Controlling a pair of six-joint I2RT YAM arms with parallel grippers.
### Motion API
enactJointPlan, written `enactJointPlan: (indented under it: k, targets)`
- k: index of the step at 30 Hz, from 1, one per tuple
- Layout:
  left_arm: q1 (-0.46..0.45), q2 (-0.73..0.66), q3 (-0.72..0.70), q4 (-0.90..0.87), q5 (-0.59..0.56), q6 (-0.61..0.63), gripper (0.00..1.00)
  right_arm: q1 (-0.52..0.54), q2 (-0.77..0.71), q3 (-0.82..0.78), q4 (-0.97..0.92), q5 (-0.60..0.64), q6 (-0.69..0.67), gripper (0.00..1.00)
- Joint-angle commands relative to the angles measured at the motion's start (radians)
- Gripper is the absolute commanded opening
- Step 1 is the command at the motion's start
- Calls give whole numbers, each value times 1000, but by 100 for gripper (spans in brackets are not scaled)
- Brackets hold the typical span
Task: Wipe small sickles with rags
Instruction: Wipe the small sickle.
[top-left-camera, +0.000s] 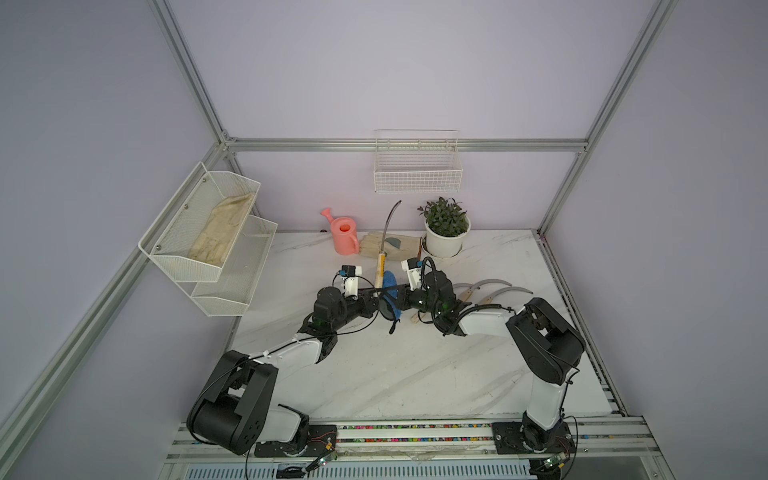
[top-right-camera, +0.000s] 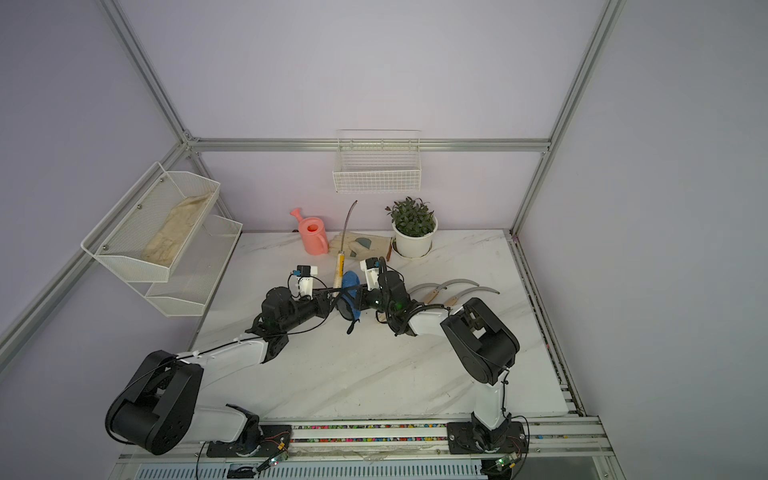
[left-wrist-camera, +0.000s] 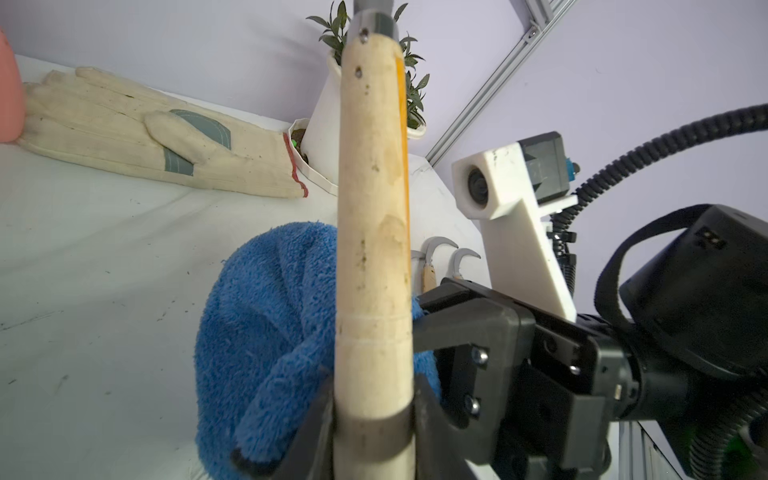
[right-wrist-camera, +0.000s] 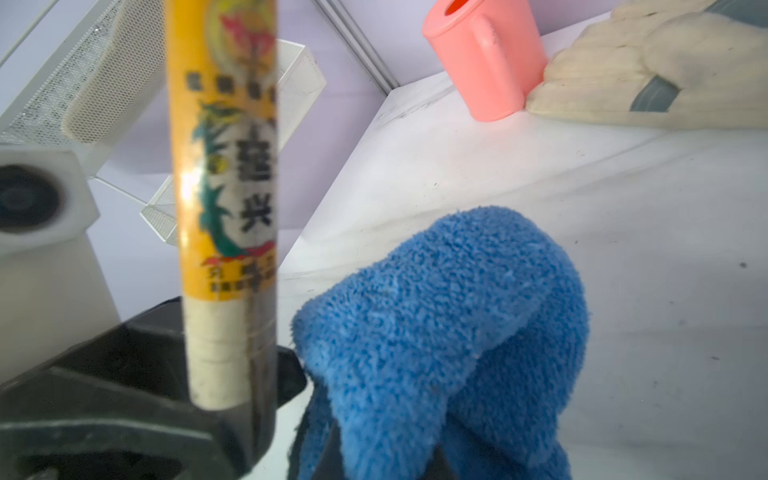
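Note:
My left gripper (top-left-camera: 374, 296) (left-wrist-camera: 374, 415) is shut on the pale wooden handle (left-wrist-camera: 374, 208) of one small sickle and holds it upright above the table's middle. The sickle's thin grey blade (top-left-camera: 391, 224) (top-right-camera: 348, 224) curves up toward the back wall, and a yellow label runs along the handle (right-wrist-camera: 224, 199). My right gripper (top-left-camera: 397, 300) (right-wrist-camera: 386, 457) is shut on the blue plush rag (top-left-camera: 390, 282) (left-wrist-camera: 266, 332) (right-wrist-camera: 449, 332), which bulges right beside the handle's lower part. More small sickles (top-left-camera: 490, 283) (top-right-camera: 457, 284) lie flat on the table to the right, partly hidden by the right arm.
At the back of the white marble table (top-left-camera: 374, 374) stand a pink watering can (top-left-camera: 345, 235), a beige glove (top-left-camera: 399, 245) and a potted plant (top-left-camera: 446, 228). A wire basket (top-left-camera: 417, 166) hangs on the back wall. A tiered mesh shelf (top-left-camera: 208, 232) on the left wall holds another glove.

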Motion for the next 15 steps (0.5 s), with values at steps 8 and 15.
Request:
enactJointPlan:
  k: [8,15]
  targets:
    - [-52,9,116,-129,-118,131,0,-11,-67,11,79,-39,12,0]
    - [-76,6,131,-172,-156,163,0,-51,-62,134,8,-46,-8,0]
